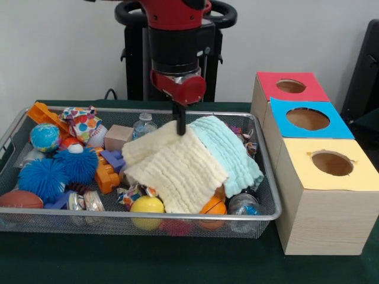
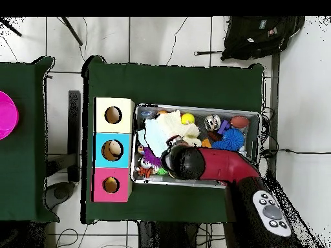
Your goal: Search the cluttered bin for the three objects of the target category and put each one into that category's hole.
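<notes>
Our gripper is down on the cream cloth in the middle of the bin; we cannot tell whether it is open or shut. No plush animal shows, so the targets probably lie under the cloths. The risk is dragging the cloth and spilling toys over the rim. The red-topped hole sits beyond the bin's right edge, with clear room above it.

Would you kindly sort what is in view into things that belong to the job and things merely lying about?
Belonging to the job:
wire-mesh bin
red-topped hole
gripper, down at the cloths
cream cloth

Just lying about:
pale blue cloth
blue spiky balls
yellow ball
blue-topped hole
yellow-topped hole
</notes>
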